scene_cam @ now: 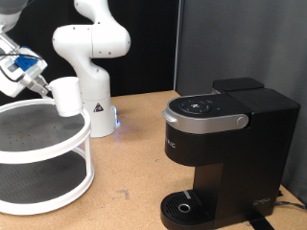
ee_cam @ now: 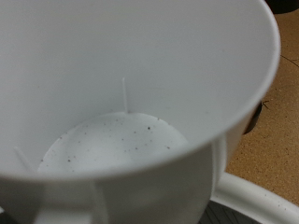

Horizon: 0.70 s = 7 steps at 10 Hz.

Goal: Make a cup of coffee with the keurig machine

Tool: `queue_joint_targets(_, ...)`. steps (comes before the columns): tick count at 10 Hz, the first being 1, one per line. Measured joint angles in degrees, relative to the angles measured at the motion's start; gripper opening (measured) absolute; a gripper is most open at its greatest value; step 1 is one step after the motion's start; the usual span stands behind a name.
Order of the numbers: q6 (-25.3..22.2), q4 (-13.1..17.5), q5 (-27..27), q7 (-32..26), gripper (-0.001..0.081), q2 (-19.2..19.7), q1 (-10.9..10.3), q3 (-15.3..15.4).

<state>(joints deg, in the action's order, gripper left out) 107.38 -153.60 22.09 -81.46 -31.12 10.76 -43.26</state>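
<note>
Even, fairly bright overhead lighting.
Soft shadows are cast on the table (scene_cam: 125,163); the wrist view is blurred.

The cup (scene_cam: 67,96) hangs above the shelf (scene_cam: 38,144) at the exterior view's left; the machine (scene_cam: 225,153) stands on the desk (scene_cam: 134,163) at its right.

white cup (scene_cam: 67,96), matte-black keurig machine (scene_cam: 225,153)

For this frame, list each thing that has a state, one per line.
cup: upright, lifted above the shelf stand, gripped by its handle, nothing in it
gripper: shut on the cup's handle
coffee machine: lid down, nothing on its drip plate
shelf stand: both tiers bare in the exterior view
</note>
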Motion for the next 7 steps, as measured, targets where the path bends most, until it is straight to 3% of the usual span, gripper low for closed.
queue_joint_targets(3, 0.63, -0.44, 0.72, 2.79, 0.0067, -0.85, 0.04, 0.63)
queue_joint_targets(5, 6.45, -2.63, 4.36, 6.58, 0.0067, -0.82, -0.48, 3.26)
queue_joint_targets(7, 12.92, -4.85, 9.26, 9.92, 0.0067, -0.73, -2.55, 6.91)
